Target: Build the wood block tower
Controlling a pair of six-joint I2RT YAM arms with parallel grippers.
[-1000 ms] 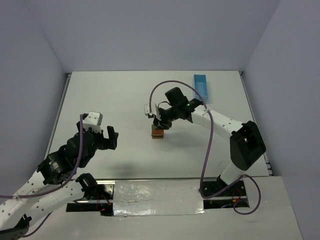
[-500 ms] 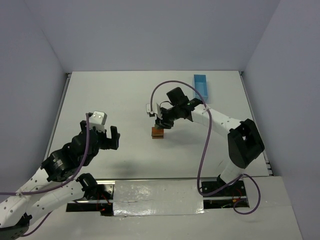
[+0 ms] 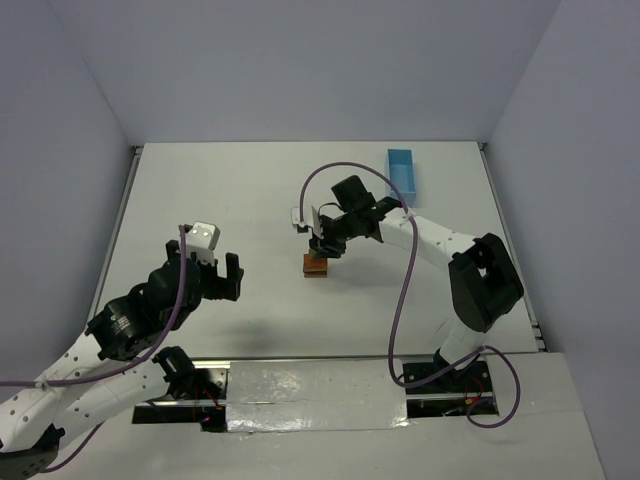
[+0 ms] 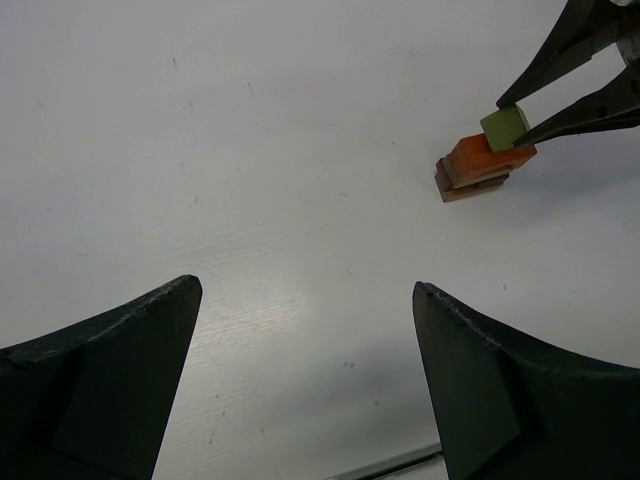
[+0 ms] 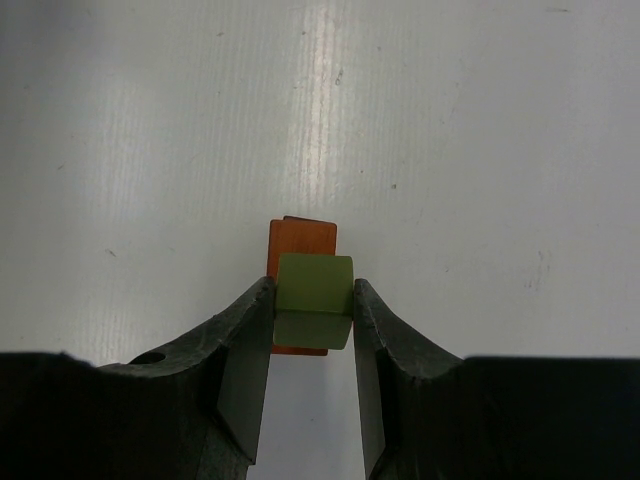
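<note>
Right gripper (image 3: 322,247) grips the green block (image 5: 314,298) atop the tower (image 4: 468,162); left gripper (image 4: 305,290) gapes empty, well apart.

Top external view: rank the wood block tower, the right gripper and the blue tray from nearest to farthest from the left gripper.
1. wood block tower, mid-table, right of the left gripper; the right gripper, shut on the green block over it, is too close to call against it.
2. blue tray, far right edge, clearly farthest.
</note>
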